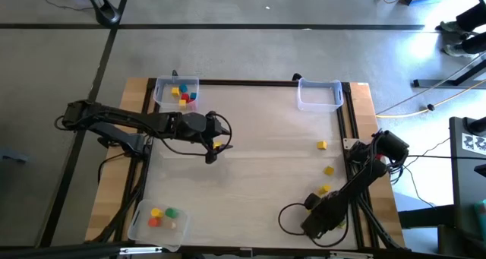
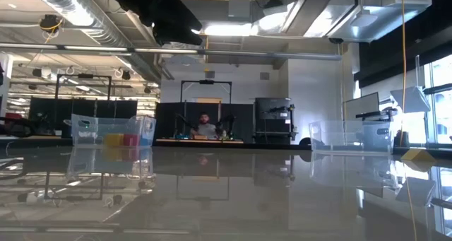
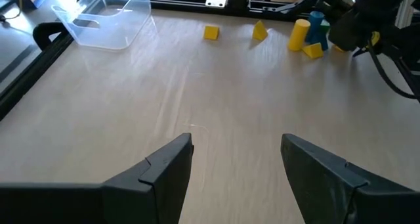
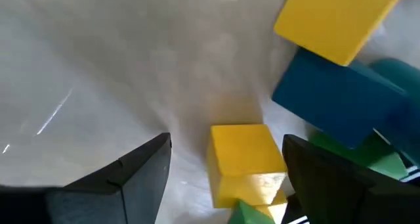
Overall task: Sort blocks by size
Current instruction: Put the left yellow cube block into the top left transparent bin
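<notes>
At the table's [image 1: 250, 175] near right corner the right gripper [image 4: 226, 168], jaws open, straddles a yellow block [image 4: 246, 161] among piled blocks [image 4: 341, 99], while farther in, left of centre, the left gripper [image 3: 236, 165] hovers open and empty.

Overhead straight down on the whole surface [image 1: 250, 160]; level at surface height toward 12 o'clock; right wrist close, left wrist farther off, sharing the yellow blocks [image 3: 210, 32].
</notes>
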